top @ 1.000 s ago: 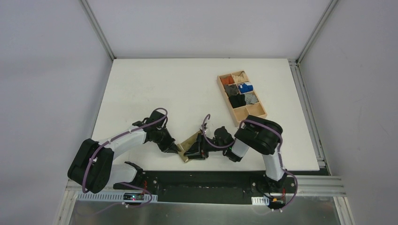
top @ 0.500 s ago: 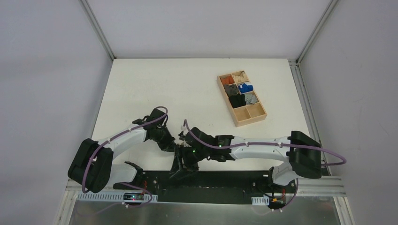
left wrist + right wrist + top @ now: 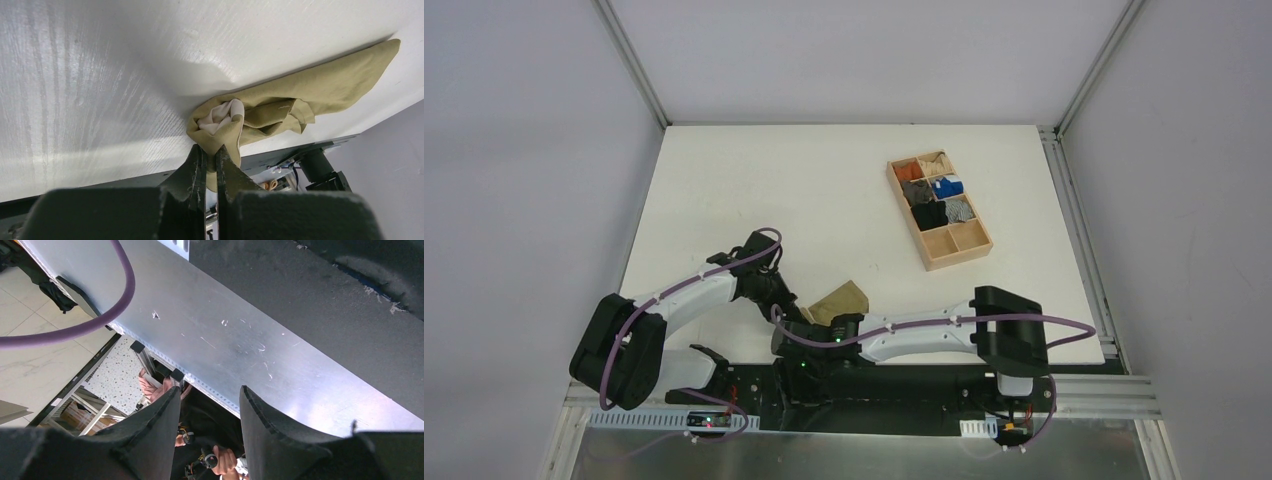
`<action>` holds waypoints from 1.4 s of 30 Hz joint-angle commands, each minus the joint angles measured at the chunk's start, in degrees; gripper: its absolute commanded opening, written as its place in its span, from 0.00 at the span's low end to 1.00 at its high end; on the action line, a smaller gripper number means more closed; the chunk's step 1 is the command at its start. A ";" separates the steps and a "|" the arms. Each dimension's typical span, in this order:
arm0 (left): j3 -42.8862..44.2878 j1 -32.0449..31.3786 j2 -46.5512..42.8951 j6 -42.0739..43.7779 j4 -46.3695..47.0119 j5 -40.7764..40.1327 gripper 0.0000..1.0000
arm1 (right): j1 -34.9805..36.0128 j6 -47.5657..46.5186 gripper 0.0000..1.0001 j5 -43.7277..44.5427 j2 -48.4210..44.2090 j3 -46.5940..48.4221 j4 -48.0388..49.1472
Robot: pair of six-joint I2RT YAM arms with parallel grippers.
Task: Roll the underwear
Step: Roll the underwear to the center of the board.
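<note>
The olive-khaki underwear point(image 3: 842, 299) lies crumpled near the table's front edge. In the left wrist view the underwear point(image 3: 310, 92) stretches away to the right, with a bit of cream-white waistband point(image 3: 220, 113) bunched at its near end. My left gripper point(image 3: 797, 313) is shut on that bunched end, and its jaws point(image 3: 210, 151) pinch a fold of olive cloth. My right gripper point(image 3: 790, 366) hangs off the front edge, beyond the underwear and apart from it. Its jaws point(image 3: 209, 392) stand open with nothing between them, facing the metal frame.
A wooden compartment tray point(image 3: 976, 246) holding several small fabric bundles sits at the right of the table. The right arm point(image 3: 924, 330) stretches leftward along the front edge. The black base plate point(image 3: 904, 385) and metal rail point(image 3: 260, 335) lie just below the table edge.
The right gripper left the underwear, swung up and out past the front edge, and opened wider. The underwear now lies uncovered. The left gripper stayed shut on it.
</note>
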 commanded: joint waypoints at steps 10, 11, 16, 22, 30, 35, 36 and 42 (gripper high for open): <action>0.84 -0.76 -0.57 0.17 -1.58 -1.35 0.00 | -3.74 -0.19 0.50 0.27 -4.17 1.05 -6.56; 0.84 -0.79 -0.55 0.23 -1.58 -1.25 0.00 | -4.56 -0.19 0.50 0.27 -5.21 0.36 -6.58; 0.75 -0.76 -0.36 0.28 -1.58 -1.29 0.00 | -9.78 -0.19 0.75 12.70 -11.46 -2.65 -7.13; 0.60 -0.80 -0.51 0.15 -1.58 -1.47 0.00 | -15.55 -38.85 0.64 62.19 -17.45 -6.36 -5.99; 0.47 -0.79 -0.66 0.01 -1.58 -1.41 0.00 | -17.01 -39.76 0.64 54.38 -24.07 -10.99 0.98; 0.58 -0.79 -0.53 0.01 -1.59 -1.47 0.00 | -10.92 -44.17 0.64 55.77 -19.87 -8.82 1.40; 0.66 -0.78 -0.49 0.01 -1.58 -1.44 0.00 | -9.96 -44.22 0.64 55.60 -18.60 -8.16 1.24; 0.56 -0.77 -0.40 -0.08 -1.58 -1.40 0.00 | -4.69 -45.63 0.65 56.39 -10.49 -2.75 0.91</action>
